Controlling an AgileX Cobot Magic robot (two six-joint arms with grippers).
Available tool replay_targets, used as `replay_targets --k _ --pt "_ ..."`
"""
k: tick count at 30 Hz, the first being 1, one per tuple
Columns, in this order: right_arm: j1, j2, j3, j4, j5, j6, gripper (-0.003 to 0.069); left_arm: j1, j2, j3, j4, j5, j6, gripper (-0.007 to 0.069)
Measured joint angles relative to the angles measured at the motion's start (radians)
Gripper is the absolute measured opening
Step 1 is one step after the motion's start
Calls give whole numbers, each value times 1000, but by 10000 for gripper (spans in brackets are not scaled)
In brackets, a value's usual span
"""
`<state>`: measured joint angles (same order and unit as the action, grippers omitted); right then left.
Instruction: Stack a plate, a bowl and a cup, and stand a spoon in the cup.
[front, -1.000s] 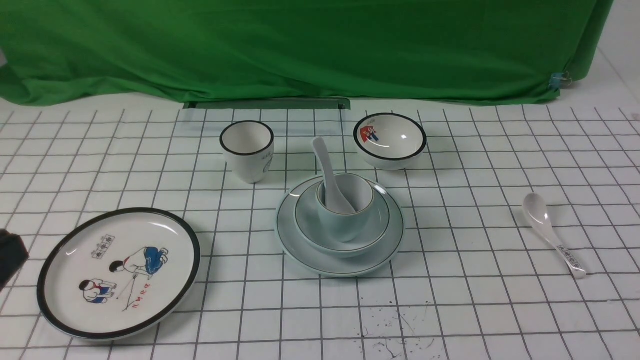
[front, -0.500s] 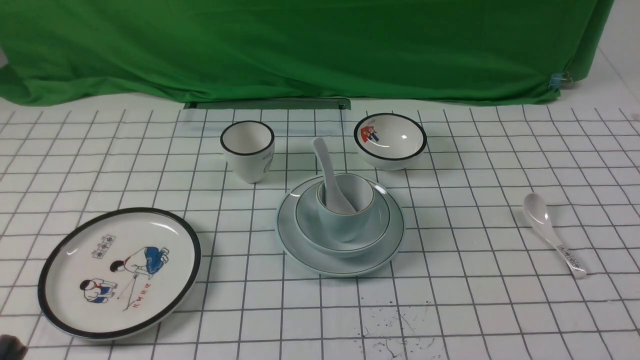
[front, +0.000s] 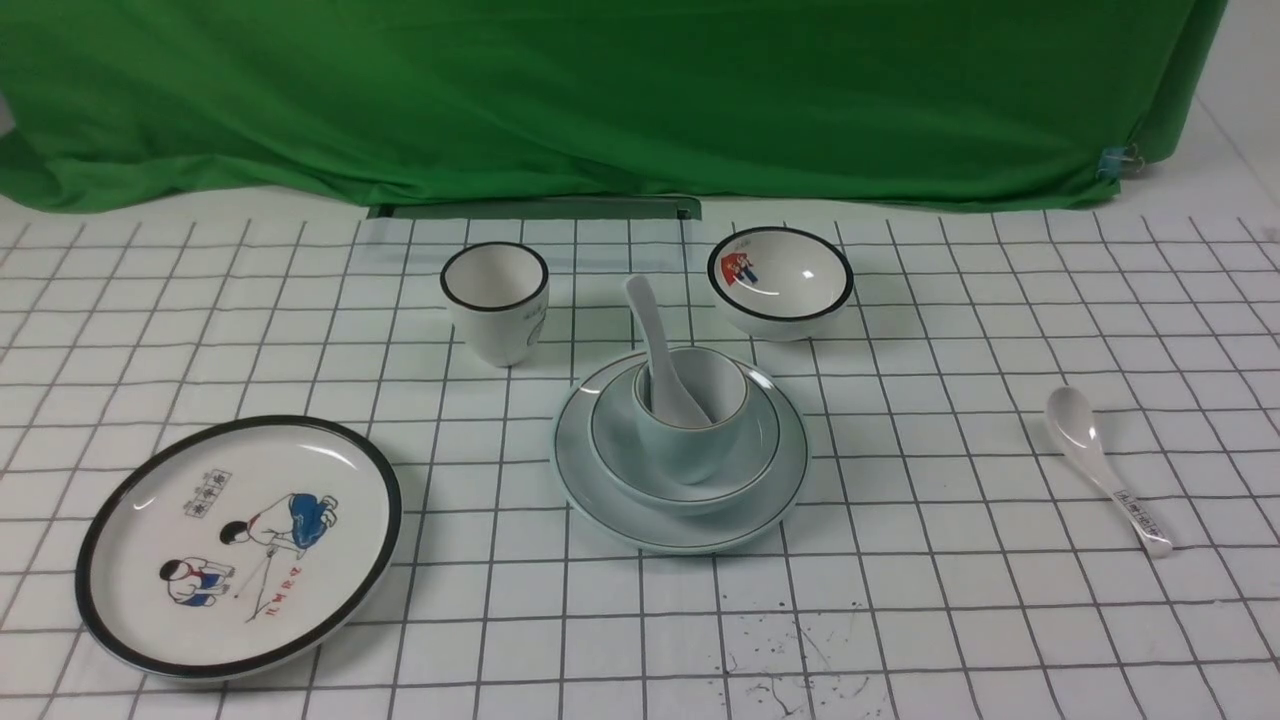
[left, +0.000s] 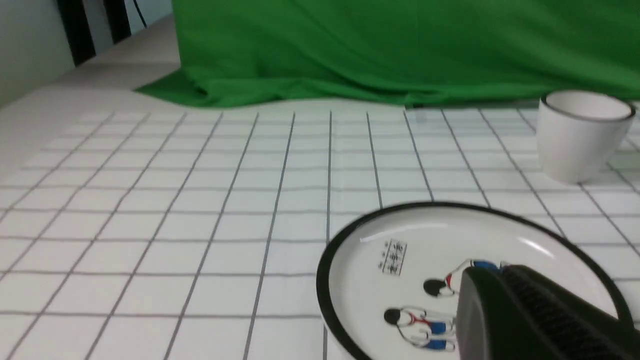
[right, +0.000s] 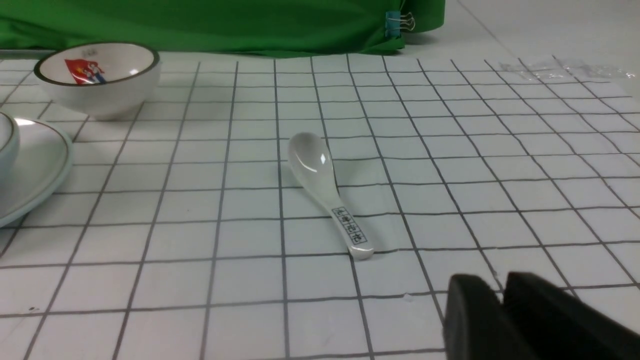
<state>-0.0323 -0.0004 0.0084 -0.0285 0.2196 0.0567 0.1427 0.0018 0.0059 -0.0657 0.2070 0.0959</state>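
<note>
At the table's middle the pale plate (front: 700, 530) carries the pale bowl (front: 752, 466), and the light-blue cup (front: 690, 452) stands inside the bowl. The plain white spoon (front: 650, 320) stands in the cup, its handle leaning up and back to the left. Neither gripper shows in the front view. My left gripper (left: 487, 272) is shut and empty, held in front of the cartoon plate (left: 425, 250). My right gripper (right: 500, 282) hovers near the table's front right with a narrow gap between its fingers and nothing in it. The plate's rim (right: 35, 170) shows at the right wrist view's edge.
The black-rimmed cartoon plate (front: 240, 545) lies front left. A black-rimmed white cup (front: 495, 300) and a cartoon bowl (front: 780, 280) stand behind the stack. A labelled white spoon (front: 1105, 470) lies at the right. Green cloth (front: 600, 100) closes off the back.
The dark tip of my left gripper at the front view's left edge slid down and out of sight. The stack has not moved.
</note>
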Motion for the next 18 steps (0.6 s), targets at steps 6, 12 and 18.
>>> replay_targets --k 6,12,18 --pt "0 0 0 0 0 -1 143 0 0 1 -6 26 13 -29" --pt "0 0 0 0 0 -1 156 0 0 1 -7 26 13 -29" --pt "0 0 0 0 0 -1 166 0 0 1 -7 26 13 -29"
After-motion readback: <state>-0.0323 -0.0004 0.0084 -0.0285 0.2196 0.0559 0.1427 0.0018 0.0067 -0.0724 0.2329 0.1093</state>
